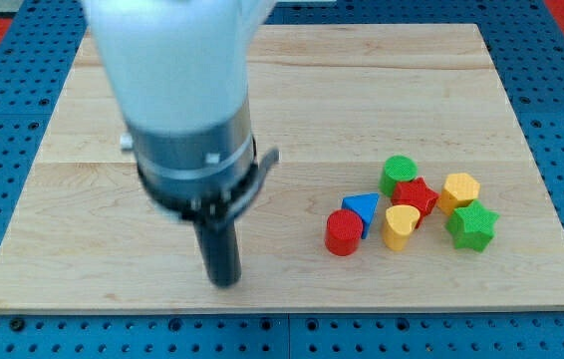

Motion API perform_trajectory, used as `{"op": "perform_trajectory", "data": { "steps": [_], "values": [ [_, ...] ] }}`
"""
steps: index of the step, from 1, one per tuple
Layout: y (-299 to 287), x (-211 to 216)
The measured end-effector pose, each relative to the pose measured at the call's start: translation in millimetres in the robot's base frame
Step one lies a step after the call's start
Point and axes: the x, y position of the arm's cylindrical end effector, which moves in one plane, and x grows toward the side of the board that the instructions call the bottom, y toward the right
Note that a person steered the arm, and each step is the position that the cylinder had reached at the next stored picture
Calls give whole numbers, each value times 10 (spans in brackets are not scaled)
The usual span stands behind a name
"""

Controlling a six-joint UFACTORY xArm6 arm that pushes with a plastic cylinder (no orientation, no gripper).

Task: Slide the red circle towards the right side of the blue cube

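The red circle stands on the wooden board at the lower left of a cluster of blocks on the view's right. It touches a blue triangle-shaped block just above and to its right. No blue cube shows; my arm's wide body hides part of the board's left half. My tip rests on the board near the view's bottom, well to the left of the red circle and clear of all blocks.
The cluster also holds a green circle, a red star, a yellow heart, a yellow hexagon and a green star. The board's bottom edge lies just below my tip.
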Motion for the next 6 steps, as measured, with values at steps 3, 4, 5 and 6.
{"op": "perform_trajectory", "data": {
  "steps": [3, 4, 5, 6],
  "values": [
    [895, 118],
    [1150, 118],
    [1315, -276],
    [1291, -297]
  ]
}}
